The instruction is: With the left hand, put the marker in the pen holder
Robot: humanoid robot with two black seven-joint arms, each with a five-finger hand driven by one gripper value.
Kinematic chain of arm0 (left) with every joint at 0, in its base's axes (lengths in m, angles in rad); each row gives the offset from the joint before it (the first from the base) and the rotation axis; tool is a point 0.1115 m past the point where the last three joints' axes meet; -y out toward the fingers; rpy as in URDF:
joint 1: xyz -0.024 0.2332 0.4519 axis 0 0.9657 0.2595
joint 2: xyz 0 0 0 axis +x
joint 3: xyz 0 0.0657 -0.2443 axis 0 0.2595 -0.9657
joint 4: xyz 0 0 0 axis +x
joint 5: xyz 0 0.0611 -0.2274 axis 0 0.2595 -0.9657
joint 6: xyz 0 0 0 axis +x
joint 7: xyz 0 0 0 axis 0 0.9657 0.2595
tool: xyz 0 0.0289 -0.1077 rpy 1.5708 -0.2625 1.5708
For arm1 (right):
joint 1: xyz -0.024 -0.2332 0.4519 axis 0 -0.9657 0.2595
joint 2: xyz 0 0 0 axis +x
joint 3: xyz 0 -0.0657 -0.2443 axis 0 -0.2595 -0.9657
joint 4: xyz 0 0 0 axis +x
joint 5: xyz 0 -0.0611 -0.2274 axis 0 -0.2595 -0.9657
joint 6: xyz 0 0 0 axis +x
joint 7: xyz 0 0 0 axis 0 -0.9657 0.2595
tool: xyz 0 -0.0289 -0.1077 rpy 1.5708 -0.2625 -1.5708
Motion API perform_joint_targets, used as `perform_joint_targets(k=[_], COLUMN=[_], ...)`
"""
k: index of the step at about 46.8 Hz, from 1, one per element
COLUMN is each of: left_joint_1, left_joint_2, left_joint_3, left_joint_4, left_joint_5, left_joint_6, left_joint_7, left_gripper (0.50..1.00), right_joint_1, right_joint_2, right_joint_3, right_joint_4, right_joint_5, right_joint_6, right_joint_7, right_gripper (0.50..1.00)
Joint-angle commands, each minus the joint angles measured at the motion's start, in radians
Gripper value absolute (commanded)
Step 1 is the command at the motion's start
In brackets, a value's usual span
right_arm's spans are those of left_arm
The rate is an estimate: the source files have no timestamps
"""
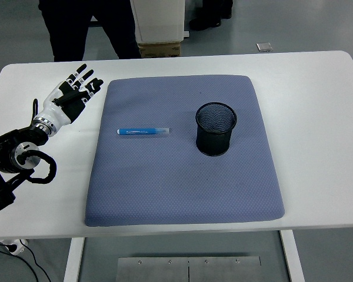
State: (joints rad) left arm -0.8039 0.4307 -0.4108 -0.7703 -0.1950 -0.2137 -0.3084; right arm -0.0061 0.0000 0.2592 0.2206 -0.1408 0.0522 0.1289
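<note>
While the marker point(143, 131) carries what looks like a printed band along its blue barrel, the lettering is too small to be read. It lies flat on the blue-grey mat point(182, 188), its long axis running left to right, with a pale cap end pointing toward the pen holder point(216, 128). Marker and holder are apart, separated by a strip of bare mat.

Standing upright on the mat to the right of the marker, the pen holder is a round black mesh cup. Its mouth faces up, and nothing can be seen inside it through the opening or the mesh.

To the left of the mat, over the white table point(317, 117), the left hand point(75, 94) hangs with its fingers point(81, 74) extended and spread, palm clear, grasping nothing. It is well apart from the marker, beyond the mat's left edge. Its black arm enters from the picture's left edge.

Beyond the table's far edge, the dark legs of a person point(88, 26) and a cardboard box point(160, 49) are visible on the floor.
</note>
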Motion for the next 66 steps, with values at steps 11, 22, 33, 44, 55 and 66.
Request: perform_joint_targets(k=[11,22,33,44,55,66], left_joint_1=[0.0,-0.032,-0.012,-0.015,-0.001,-0.006], left_joint_2=[0.02,0.019,0.011,-0.013,-0.01,0.002], left_joint_3=[-0.011,-0.034,-0.118,-0.121,-0.123,-0.115], left_joint_4=[0.002,0.0,0.028,0.051,0.055,0.057], left_joint_5=[0.0,-0.012,-0.004,-0.004,0.014,0.131], left_joint_6=[0.008,0.008,0.007,0.007,-0.001,0.008], left_joint_7=[0.0,0.0,-0.001,0.0,0.0,0.0], left_gripper=[1.0,1.0,1.0,1.0,1.0,1.0], right_joint_1=[0.0,0.0,0.0,0.0,0.0,0.0], right_joint_2=[0.0,0.0,0.0,0.0,0.0,0.0], right_joint_3=[0.0,0.0,0.0,0.0,0.0,0.0], right_joint_4=[0.0,0.0,0.0,0.0,-0.001,0.0], right_joint_5=[0.0,0.0,0.0,0.001,0.001,0.0], right_joint_6=[0.0,0.0,0.0,0.0,0.0,0.0], right_joint_7=[0.0,0.0,0.0,0.0,0.0,0.0], right_gripper=[1.0,1.0,1.0,1.0,1.0,1.0])
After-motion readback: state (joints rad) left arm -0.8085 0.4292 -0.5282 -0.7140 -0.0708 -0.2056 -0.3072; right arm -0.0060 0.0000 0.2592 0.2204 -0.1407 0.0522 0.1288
